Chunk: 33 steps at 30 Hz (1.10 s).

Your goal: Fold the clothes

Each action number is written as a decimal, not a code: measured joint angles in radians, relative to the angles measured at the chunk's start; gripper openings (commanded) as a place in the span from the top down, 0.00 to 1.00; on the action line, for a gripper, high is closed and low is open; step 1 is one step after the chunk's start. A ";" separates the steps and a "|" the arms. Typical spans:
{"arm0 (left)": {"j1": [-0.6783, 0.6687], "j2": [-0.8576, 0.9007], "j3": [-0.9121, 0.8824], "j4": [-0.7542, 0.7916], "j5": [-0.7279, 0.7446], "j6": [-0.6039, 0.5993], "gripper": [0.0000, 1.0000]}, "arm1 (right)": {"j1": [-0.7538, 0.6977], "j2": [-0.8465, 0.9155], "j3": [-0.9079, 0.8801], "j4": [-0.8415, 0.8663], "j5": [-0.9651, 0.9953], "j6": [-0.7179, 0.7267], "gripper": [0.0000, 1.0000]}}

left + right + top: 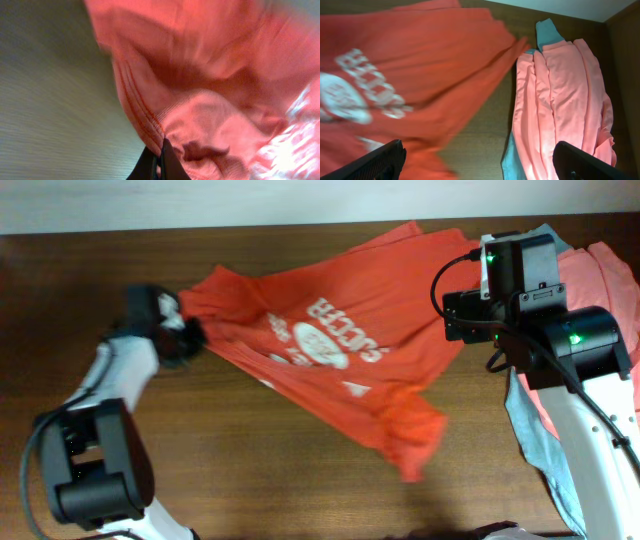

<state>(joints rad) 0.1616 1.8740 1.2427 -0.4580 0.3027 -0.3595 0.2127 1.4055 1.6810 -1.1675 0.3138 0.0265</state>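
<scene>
An orange T-shirt [330, 350] with white print lies spread and rumpled across the middle of the wooden table. My left gripper [185, 332] is shut on its left edge; in the left wrist view the fingers [160, 157] pinch a fold of the orange T-shirt [200, 90]. My right gripper [470, 290] hovers over the shirt's right edge, open and empty. In the right wrist view its fingers [477, 162] straddle bare table, with the orange T-shirt [405, 75] to the left.
A pile of pink clothes [600, 280] over a teal garment [535, 435] lies at the right edge, under my right arm. It also shows in the right wrist view [560, 105]. Bare wood [250, 470] lies in front of the shirt.
</scene>
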 measured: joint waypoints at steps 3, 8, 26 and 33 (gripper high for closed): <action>0.134 -0.002 0.158 -0.048 -0.015 0.011 0.51 | 0.000 0.000 0.000 0.000 0.000 0.000 0.01; 0.231 -0.003 0.294 -0.257 -0.011 0.013 0.27 | 0.000 0.000 0.000 -0.006 0.000 0.000 0.01; -0.368 -0.004 0.168 -0.874 -0.021 0.131 0.42 | 0.000 0.000 0.000 -0.008 0.000 0.000 0.01; -0.572 -0.004 0.043 -0.863 -0.201 -0.034 0.47 | 0.000 0.000 0.000 -0.008 0.000 0.000 0.01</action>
<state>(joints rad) -0.4103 1.8698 1.2861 -1.3212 0.1020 -0.3939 0.2127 1.4059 1.6810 -1.1755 0.3138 0.0265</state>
